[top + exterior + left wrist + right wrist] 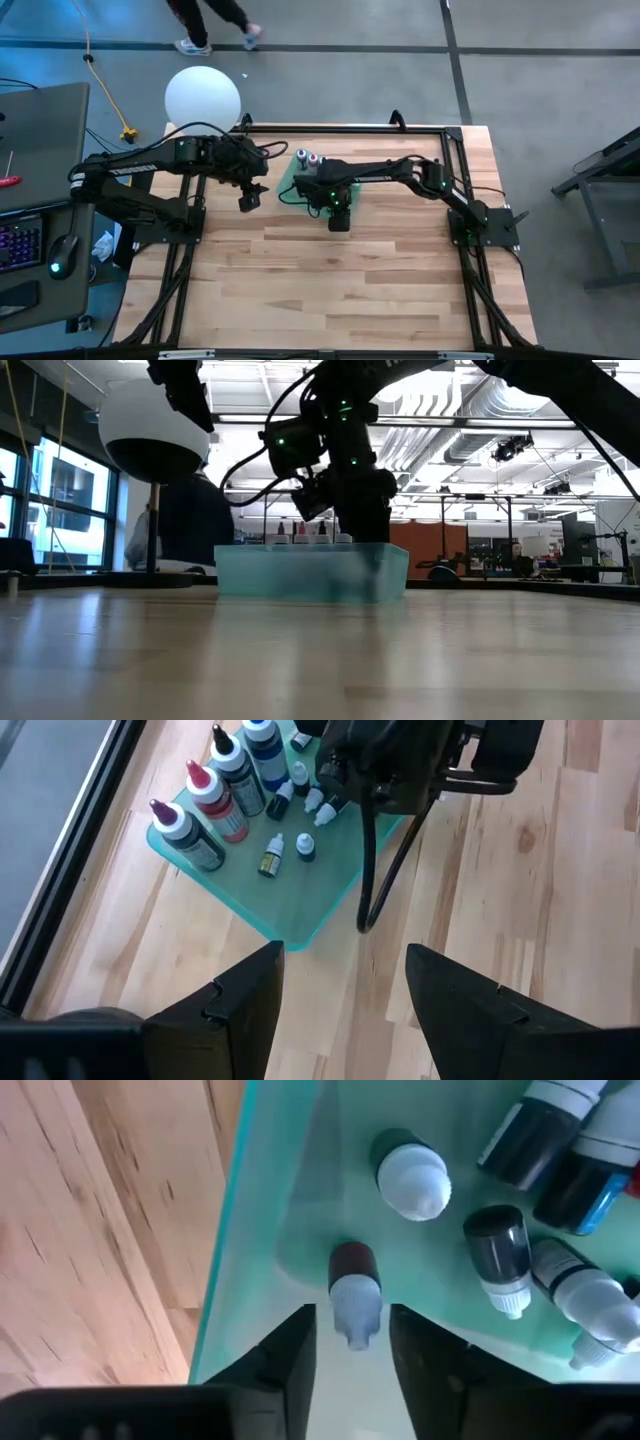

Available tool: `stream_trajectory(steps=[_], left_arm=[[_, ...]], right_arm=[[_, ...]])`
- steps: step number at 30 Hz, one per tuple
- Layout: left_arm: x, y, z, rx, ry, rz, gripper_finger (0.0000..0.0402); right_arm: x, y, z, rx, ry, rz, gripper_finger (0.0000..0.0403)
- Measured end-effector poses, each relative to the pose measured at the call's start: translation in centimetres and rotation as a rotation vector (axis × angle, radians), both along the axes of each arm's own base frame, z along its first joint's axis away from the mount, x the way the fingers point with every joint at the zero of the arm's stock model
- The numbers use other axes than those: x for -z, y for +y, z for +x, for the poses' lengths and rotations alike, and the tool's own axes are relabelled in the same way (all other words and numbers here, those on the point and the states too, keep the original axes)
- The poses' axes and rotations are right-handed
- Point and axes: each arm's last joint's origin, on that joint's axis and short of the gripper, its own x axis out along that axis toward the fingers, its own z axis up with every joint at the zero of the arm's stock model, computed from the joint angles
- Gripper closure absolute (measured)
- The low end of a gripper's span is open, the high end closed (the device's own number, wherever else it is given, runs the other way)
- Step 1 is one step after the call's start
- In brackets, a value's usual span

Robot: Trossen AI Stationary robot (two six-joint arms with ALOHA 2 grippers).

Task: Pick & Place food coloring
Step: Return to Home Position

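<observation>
A teal tray [292, 178] [330, 870] sits at the far middle of the table. Several taller food coloring bottles [215, 805] stand upright in it, beside small white-capped ones [272, 855]. My right gripper [352, 1350] [365, 510] points down into the tray's near right part. It is open, and its fingers stand on either side of a small dark bottle with a white cap [355, 1285] without visibly touching it. My left gripper [345, 990] [250, 196] is open above bare wood, just left of the tray.
A large white globe [203, 97] [155, 430] stands on the table's far left part. A black frame [450, 150] runs around the table. More small bottles [415, 1180] lie close to my right fingers. A person's feet [215, 40] show on the floor beyond the far edge.
</observation>
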Motion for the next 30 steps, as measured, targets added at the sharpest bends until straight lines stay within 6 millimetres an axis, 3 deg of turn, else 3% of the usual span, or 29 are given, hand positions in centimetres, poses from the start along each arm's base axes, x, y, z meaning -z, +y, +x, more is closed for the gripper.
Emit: stream_trajectory(steps=[4, 8, 13, 17, 20, 24, 30], left_arm=[[0.0, 0.0, 0.0, 0.0, -0.001, 0.0, 0.0192], [-0.3, 0.0, -0.4, -0.015, -0.014, 0.021, 0.0192], [-1.3, -0.3, -2.3, -0.021, -0.061, 0.023, 0.0192], [-2.4, -0.6, -5.2, -0.091, -0.103, 0.016, 0.0192], [-3.1, -0.9, -8.0, -0.123, -0.156, 0.042, 0.0192], [-2.0, -1.4, -11.6, -0.117, -0.249, 0.055, 0.0192], [1.6, -2.1, -15.2, -0.057, -0.514, 0.067, 0.0192]], right_arm=[[-0.7, 0.0, -0.2, 0.003, 0.013, 0.001, 0.0258], [-3.2, 0.1, -0.8, 0.071, 0.078, -0.005, 0.0247], [-9.6, 0.2, -1.3, 0.068, -0.184, -0.079, 0.0247], [-14.5, 0.4, -3.4, 0.09, -0.364, -0.276, 0.0249], [-17.1, 0.7, -5.3, 0.093, -0.497, -0.347, 0.0246], [-18.0, 1.2, -8.3, 0.027, -0.637, -0.284, 0.0245], [-16.0, 2.0, -13.7, -0.051, -0.886, -0.292, 0.0249]])
